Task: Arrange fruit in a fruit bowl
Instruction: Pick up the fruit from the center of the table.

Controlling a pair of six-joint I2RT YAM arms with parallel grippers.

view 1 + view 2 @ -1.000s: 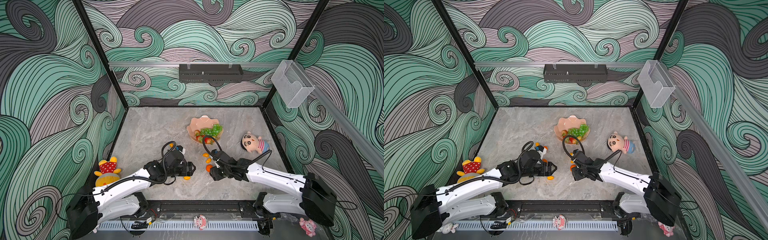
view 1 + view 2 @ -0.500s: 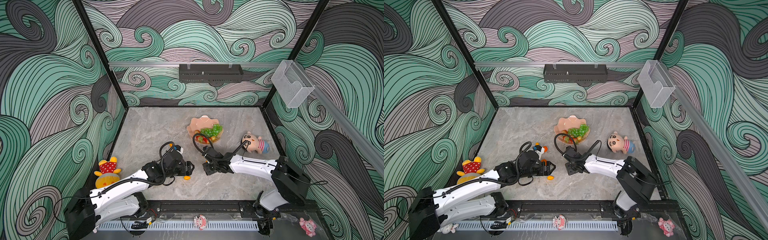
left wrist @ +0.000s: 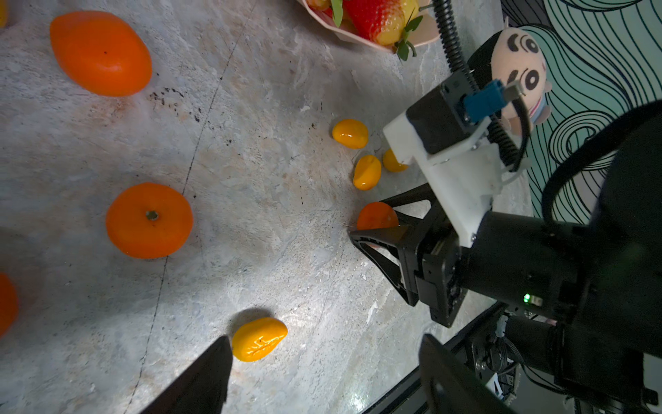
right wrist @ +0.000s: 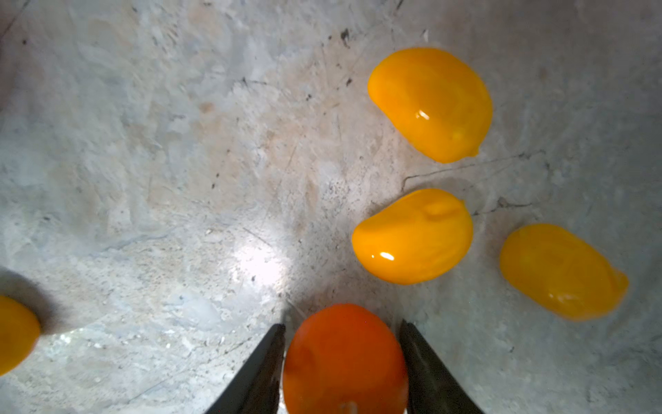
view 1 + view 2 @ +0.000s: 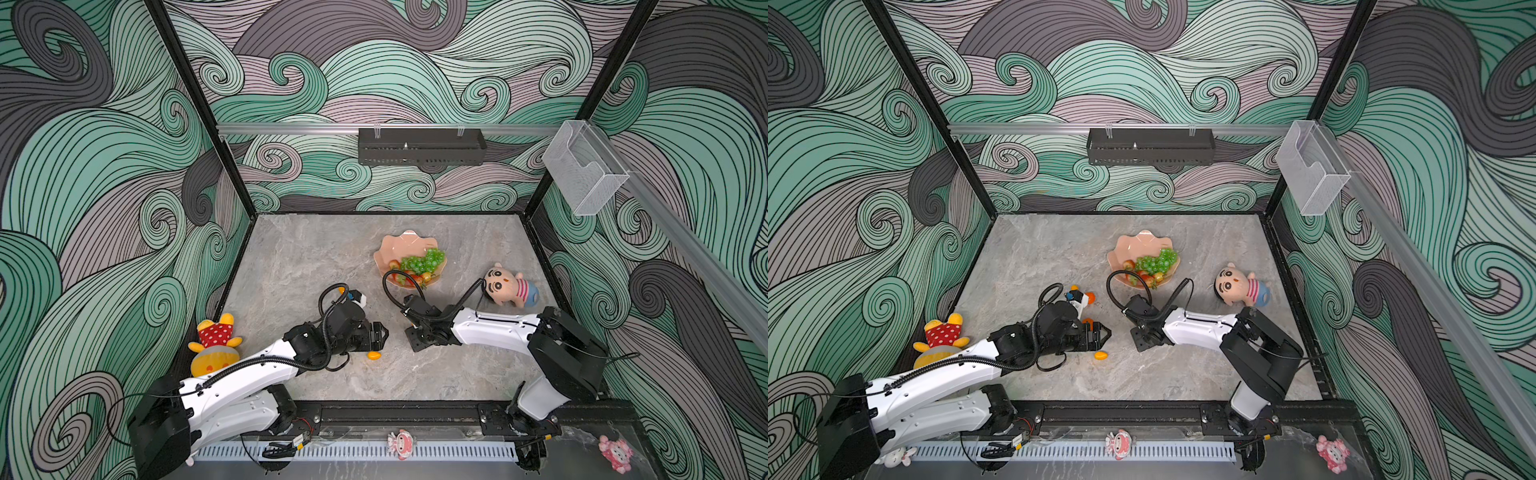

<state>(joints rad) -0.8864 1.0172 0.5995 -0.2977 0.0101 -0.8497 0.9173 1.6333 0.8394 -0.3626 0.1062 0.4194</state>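
Tangerine point(image 4: 344, 358) between the right gripper point(image 4: 342, 322) fingers: partly cut off by the frame edge, contact indeterminable. Bowl point(image 3: 428, 34), beyond the tangerine: out of frame.

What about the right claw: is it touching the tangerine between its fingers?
Cannot tell. Right wrist view: the right claw flanks the tangerine, no gap visible, no clear press either.

Both top views look down from high above the near edge, taking in the whole table point(image 5: 299, 266) — both wrist views sit close over it, sharing the yellow ovals point(image 3: 366, 172).
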